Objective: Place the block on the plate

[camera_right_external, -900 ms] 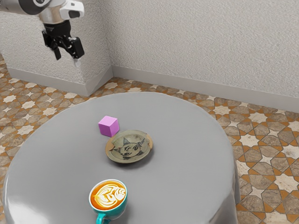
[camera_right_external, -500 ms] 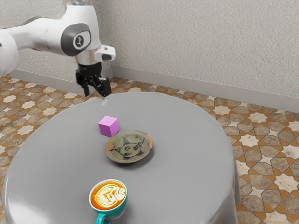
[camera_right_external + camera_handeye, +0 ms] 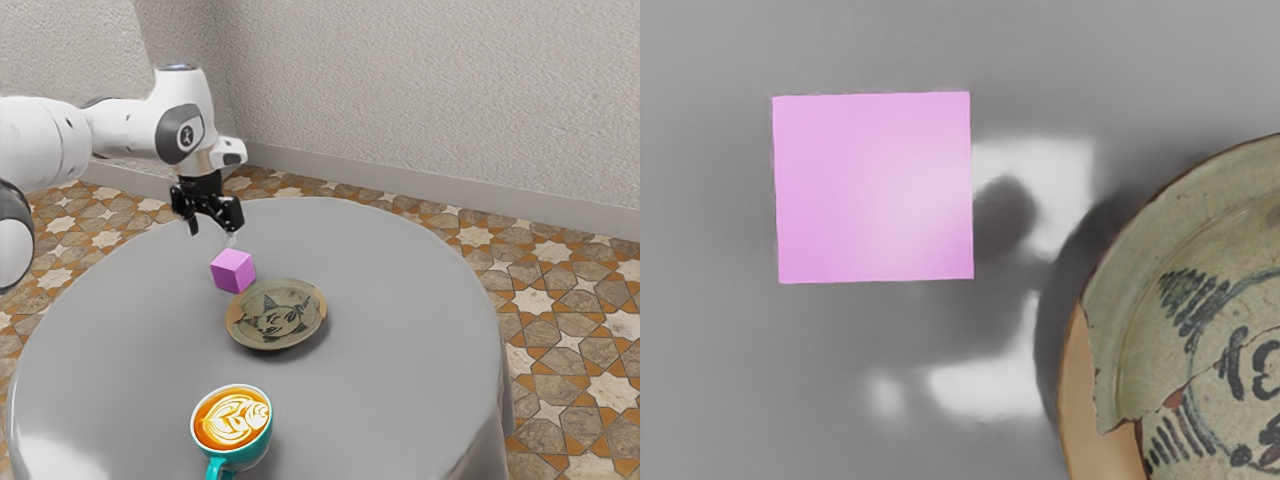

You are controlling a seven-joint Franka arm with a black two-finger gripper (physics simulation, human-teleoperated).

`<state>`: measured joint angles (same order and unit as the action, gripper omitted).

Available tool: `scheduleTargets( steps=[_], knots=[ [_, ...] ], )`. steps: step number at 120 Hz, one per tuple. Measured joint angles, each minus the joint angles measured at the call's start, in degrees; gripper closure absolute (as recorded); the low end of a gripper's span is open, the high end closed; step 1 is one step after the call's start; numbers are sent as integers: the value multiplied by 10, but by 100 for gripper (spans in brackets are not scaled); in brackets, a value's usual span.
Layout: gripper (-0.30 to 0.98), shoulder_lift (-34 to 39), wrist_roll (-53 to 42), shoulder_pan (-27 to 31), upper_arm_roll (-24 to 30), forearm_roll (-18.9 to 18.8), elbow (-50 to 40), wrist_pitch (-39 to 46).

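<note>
Just above the block, the black gripper (image 3: 213,232) hangs with its two fingers spread apart and nothing between them. The pink block (image 3: 233,271) rests on the grey table, close beside the plate's rim. In the wrist view the block (image 3: 873,188) appears from above as a square, with part of the plate (image 3: 1140,230) near it. The plate (image 3: 277,315) is round, greenish and painted with dark marks, with a tan patch on its rim. It holds nothing.
A teal cup of latte (image 3: 232,420) stands on the round grey table (image 3: 380,370), on the plate's side away from the block. Its handle points to the exterior view's bottom edge. A textured wall (image 3: 430,90) rises behind the table.
The arm has swung in from the exterior view's upper left, and my gripper has come down over the block. Block, plate and cup have not moved.
</note>
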<state>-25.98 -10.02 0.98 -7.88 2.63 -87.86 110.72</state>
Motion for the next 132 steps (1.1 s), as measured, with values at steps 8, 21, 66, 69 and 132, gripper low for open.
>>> scheduleTargets(
  steps=[8, 21, 66, 69, 132],
  knots=[
    [0, -21, -2, 13, 10, 1, 16, 3],
    [0, -50, -5, 28, 23, 2, 39, 6],
    [0, -124, -15, 53, 44, -2, 104, 13],
    [0, -127, -16, 56, 46, -2, 106, 13],
    [0, -181, -34, 78, 61, -3, 139, 28]
  ],
)
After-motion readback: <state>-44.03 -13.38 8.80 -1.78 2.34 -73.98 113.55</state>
